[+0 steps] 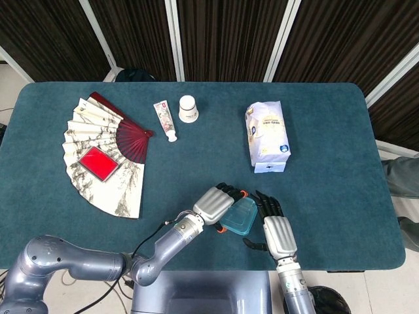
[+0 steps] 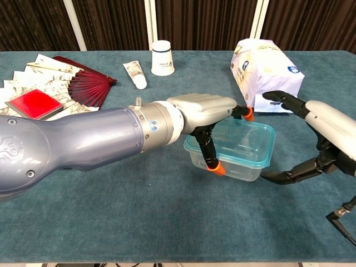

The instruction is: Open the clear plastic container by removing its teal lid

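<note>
The clear plastic container (image 2: 238,162) with its teal lid (image 2: 250,143) stands on the table near the front edge, also visible in the head view as the container (image 1: 241,217). My left hand (image 2: 201,108) (image 1: 215,203) grips it from the left, with the orange-tipped thumb against the near wall and the fingers reaching over the far edge. My right hand (image 2: 322,136) (image 1: 274,229) hovers just right of the container with its fingers spread and nothing in them. Its thumb points at the container's right end, and a small gap shows between them.
A white tissue pack (image 2: 266,72) lies behind the right hand. Further back sit a white paper cup (image 2: 162,57) and a small tube (image 2: 135,74). A spread paper fan (image 1: 105,154) with a red card on it covers the left of the teal table (image 1: 327,196).
</note>
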### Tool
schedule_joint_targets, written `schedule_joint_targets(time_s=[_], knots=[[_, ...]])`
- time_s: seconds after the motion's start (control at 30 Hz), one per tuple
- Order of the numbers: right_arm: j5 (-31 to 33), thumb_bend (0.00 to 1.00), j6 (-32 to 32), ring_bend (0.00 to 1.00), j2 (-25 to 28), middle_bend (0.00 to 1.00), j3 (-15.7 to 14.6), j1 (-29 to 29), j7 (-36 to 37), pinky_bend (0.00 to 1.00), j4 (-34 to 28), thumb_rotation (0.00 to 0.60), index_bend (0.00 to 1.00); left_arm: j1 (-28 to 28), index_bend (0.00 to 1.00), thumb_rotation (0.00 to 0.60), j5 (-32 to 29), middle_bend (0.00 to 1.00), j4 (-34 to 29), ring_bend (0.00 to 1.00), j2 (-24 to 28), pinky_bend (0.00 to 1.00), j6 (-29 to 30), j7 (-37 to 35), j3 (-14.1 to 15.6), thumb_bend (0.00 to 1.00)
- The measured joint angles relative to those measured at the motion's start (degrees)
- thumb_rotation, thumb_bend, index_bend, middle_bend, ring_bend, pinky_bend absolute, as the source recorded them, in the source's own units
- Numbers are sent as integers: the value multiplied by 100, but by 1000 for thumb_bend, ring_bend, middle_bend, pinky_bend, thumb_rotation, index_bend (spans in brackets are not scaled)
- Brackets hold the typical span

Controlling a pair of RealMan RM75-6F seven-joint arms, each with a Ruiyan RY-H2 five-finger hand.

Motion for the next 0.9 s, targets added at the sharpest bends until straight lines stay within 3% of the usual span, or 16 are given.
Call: schedule_joint_targets(time_s=[0.9], knots=[[6, 226, 58, 0, -120, 0, 36, -6, 166, 0, 58, 600, 0, -93, 189, 600, -69, 284, -66, 278, 27, 419, 40, 17, 52, 173]])
